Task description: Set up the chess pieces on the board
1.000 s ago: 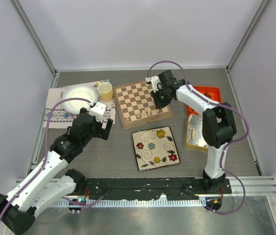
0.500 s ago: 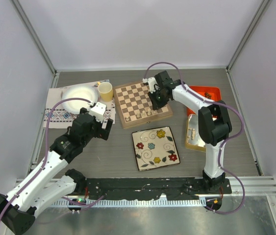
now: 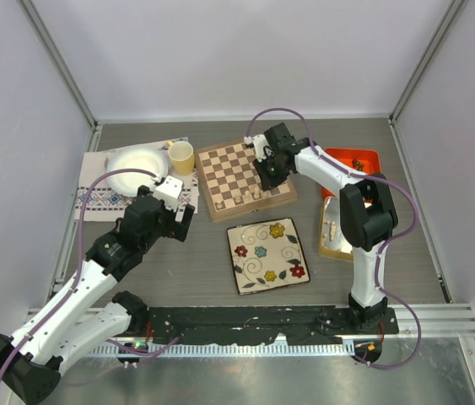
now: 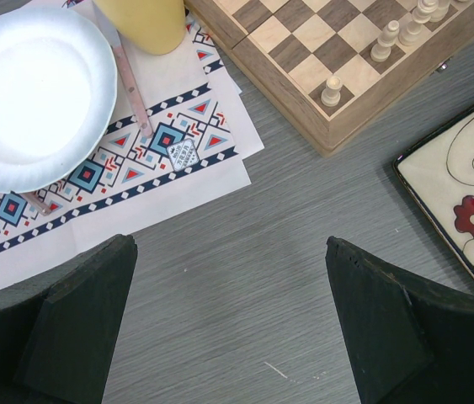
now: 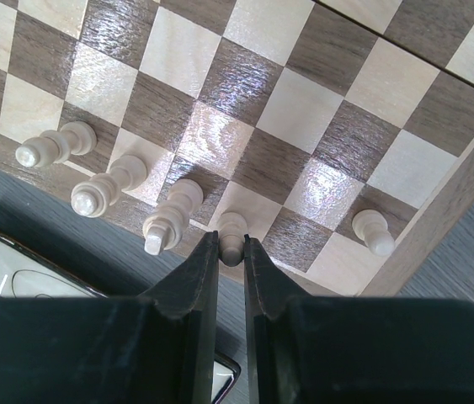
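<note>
The right jaws pinch 1 pale piece (image 5: 232, 229) on the near row of the board (image 3: 224, 169), far centre of the worktop (image 3: 195, 253). Risk: an off-line release could tip it into the neighbouring piece (image 5: 169, 217). The left jaws are spread.

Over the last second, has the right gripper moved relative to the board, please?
Yes: the right gripper has shifted left, further in over the board.

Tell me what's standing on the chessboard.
Pale pieces stand in a row along the near edge of the board; the right gripper has its jaws closed on one. No dark pieces show, though the arm hides some squares from above.
</note>
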`<act>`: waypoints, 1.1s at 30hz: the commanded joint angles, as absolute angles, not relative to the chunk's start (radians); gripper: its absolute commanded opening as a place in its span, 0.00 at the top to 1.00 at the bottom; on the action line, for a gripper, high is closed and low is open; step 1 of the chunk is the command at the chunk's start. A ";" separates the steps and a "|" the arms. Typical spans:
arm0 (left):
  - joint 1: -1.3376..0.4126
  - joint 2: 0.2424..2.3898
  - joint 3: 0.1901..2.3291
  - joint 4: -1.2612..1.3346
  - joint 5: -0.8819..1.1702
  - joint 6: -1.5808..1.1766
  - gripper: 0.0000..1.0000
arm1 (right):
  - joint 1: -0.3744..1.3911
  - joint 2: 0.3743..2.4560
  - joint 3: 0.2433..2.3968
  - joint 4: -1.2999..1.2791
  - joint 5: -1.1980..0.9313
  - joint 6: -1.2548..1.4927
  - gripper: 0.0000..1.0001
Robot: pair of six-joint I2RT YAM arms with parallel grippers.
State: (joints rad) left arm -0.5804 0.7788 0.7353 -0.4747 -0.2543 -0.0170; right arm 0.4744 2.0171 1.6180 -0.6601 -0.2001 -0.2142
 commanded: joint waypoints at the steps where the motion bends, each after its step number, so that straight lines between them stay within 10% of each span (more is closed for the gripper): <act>1: -0.580 0.769 0.733 -0.425 -0.267 -0.005 0.00 | 0.480 2.016 1.667 -0.644 -0.180 -0.210 0.89; 33: -0.580 0.769 0.735 -0.426 -0.268 -0.005 0.00 | 0.488 2.011 1.632 -0.630 -0.167 -0.221 0.79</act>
State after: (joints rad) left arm -0.5804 0.7788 0.7353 -0.4747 -0.2546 -0.0170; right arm 0.4808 2.0235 1.6272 -0.6579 -0.1627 -0.2146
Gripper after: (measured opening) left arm 0.995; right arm 0.208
